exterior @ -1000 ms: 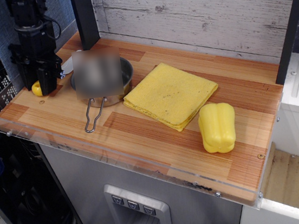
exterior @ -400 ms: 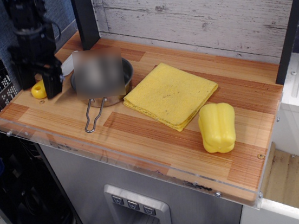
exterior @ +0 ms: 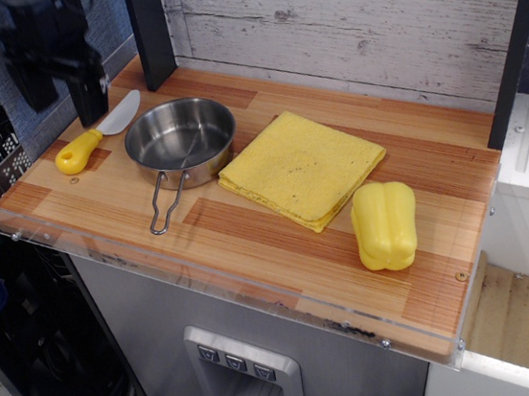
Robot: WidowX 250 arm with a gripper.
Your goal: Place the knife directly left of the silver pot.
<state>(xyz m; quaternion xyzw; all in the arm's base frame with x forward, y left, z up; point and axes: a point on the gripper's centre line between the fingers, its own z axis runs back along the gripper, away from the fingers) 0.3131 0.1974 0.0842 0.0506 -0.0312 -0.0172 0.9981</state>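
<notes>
Knife (exterior: 95,138) placement is being shown on the wooden desk (exterior: 249,229): the toy knife is lying flat just beside the silver pot (exterior: 181,141), on the pot's left, with its pale blade angled toward the pot's far rim and its yellow handle pointing away from the pot toward the desk's left edge. It is being touched by nothing. The black claw (exterior: 55,79) is being held in the air above and behind the knife, clear of it, with its two fingers parted and nothing gripped between them. The pot's wire loop handle is being extended toward the desk's front edge. A folded yellow cloth (exterior: 301,167) is lying just right of the pot, and a yellow toy bell pepper (exterior: 385,225) is resting beyond the cloth, farther from the pot.
</notes>
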